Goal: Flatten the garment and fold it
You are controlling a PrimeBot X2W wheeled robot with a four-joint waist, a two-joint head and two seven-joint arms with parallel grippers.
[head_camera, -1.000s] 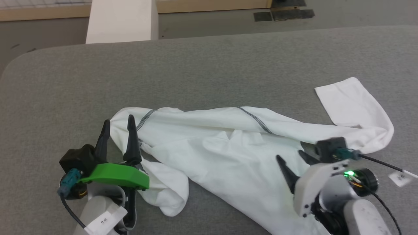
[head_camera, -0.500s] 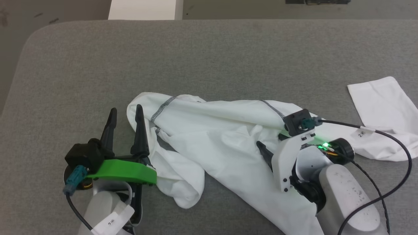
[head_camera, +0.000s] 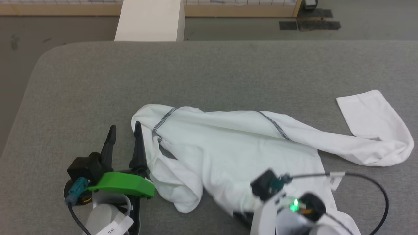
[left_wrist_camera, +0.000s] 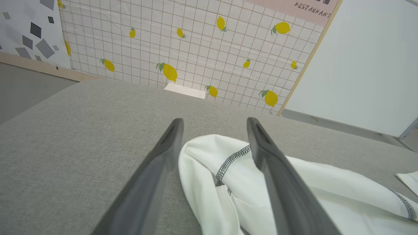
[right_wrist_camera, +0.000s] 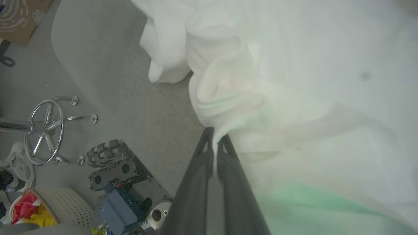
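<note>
One white shirt [head_camera: 228, 147], long axis L-to-R across mid frame on grey pad [head_camera: 98, 81]. Right gripper [right_wrist_camera: 216, 133] pinched tight on its fabric, bottom centre; left gripper [head_camera: 124, 126] spread wide, straddling shirt's left-end fold.

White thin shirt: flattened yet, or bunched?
Bunched: the white thin-fabric shirt lies crumpled, in overlapping folds, on the grey fabric surface.
</note>
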